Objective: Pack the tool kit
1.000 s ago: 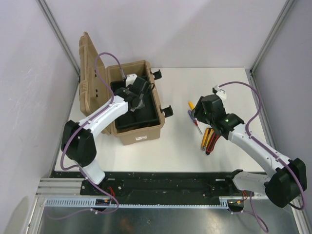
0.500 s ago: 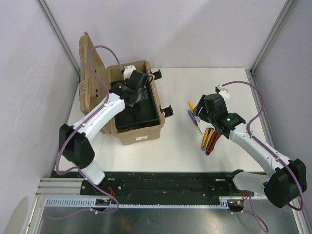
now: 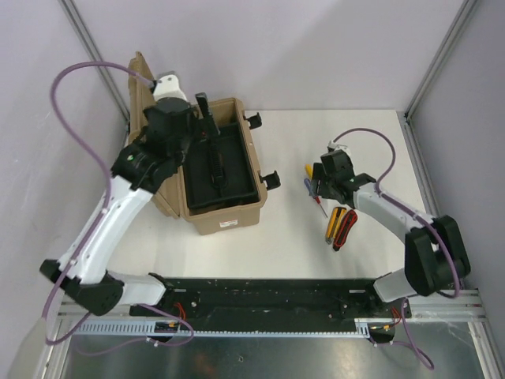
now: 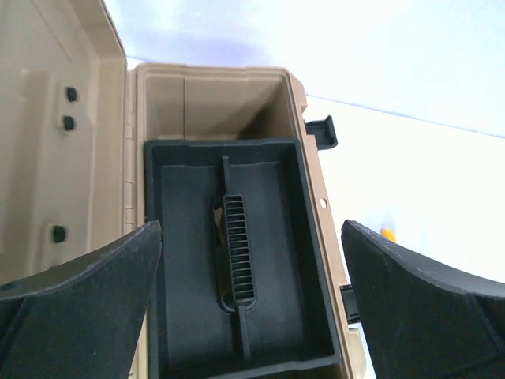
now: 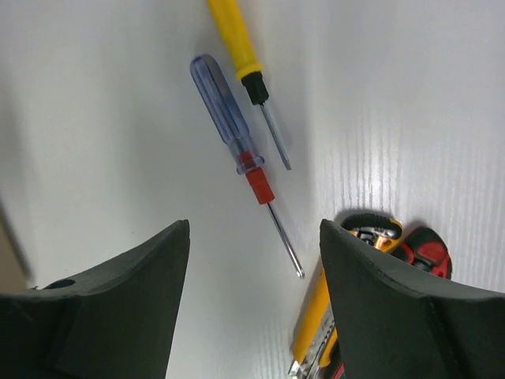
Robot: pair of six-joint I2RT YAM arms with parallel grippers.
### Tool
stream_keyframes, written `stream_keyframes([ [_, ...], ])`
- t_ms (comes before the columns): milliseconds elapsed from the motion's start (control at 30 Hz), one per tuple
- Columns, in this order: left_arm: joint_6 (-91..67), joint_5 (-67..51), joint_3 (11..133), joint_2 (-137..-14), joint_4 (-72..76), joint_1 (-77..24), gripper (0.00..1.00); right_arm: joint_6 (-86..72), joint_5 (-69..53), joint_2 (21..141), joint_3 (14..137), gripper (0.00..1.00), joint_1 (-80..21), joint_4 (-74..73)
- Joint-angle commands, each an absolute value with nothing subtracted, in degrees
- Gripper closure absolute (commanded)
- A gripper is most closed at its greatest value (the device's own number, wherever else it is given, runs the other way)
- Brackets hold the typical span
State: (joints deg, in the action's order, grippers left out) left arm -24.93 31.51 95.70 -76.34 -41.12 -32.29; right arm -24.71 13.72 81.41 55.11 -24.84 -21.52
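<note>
Tan plastic catches your eye first in the top external view. The toolbox (image 3: 225,215) stands on the left half of the white counter (image 3: 371,134). Its lid (image 3: 142,87) is swung up toward the left wall, and its black inner tray (image 3: 233,181) is seated inside. A black latch (image 3: 272,180) hangs off the box's right side. Your left tool (image 3: 207,118) hovers over the box's far end with its jaws spread, holding nothing. Your right tool (image 3: 318,183) sits low over the loose screwdrivers, well right of the box. Nearer to you, the yellow knife (image 3: 333,223) and the red-black handled tool (image 3: 346,229) lie side by side. You have bare counter between the box and these tools, and more toward the far and right edges.

From the left wrist you look at a slant into the tray. A ribbed carrying handle (image 4: 235,257) runs along its middle, with bare black floor on either side. Beyond the tray's far rim the tan well shows. The fingers (image 4: 87,308) stand wide apart, flanking the tray.

From the right wrist, the blue-handled screwdriver (image 5: 223,110), with its red collar, lies close beside the yellow-handled screwdriver (image 5: 235,39). The jaws here are parted and grip nothing, and the blue one's tip points between them. The knife and the red-black grip lie by the right finger. The counter to the left of the screwdrivers is bare.
</note>
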Motion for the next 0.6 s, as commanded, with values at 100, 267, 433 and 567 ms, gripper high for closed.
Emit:
stream_keyframes([
  [100,-13.3,30.2,97.1,-64.6,-38.9,-32.3,0.01,-17.7,8.4,91.1,57.0,0.33,-24.2,-16.6],
  [267,-9.3,24.5,95.5,-58.1,-37.9,-32.3,0.01,-17.3,7.3,97.7,58.8,0.42,-24.2,-15.3],
  [433,-7.6,22.1,93.9,-53.5,-36.9,-32.3,0.00,-17.2,6.9,101.9,60.5,0.45,-24.2,-13.9],
  [567,-7.0,20.8,92.9,-51.4,-35.9,-32.3,0.01,-17.0,8.4,105.0,62.9,0.50,-24.2,-12.9],
])
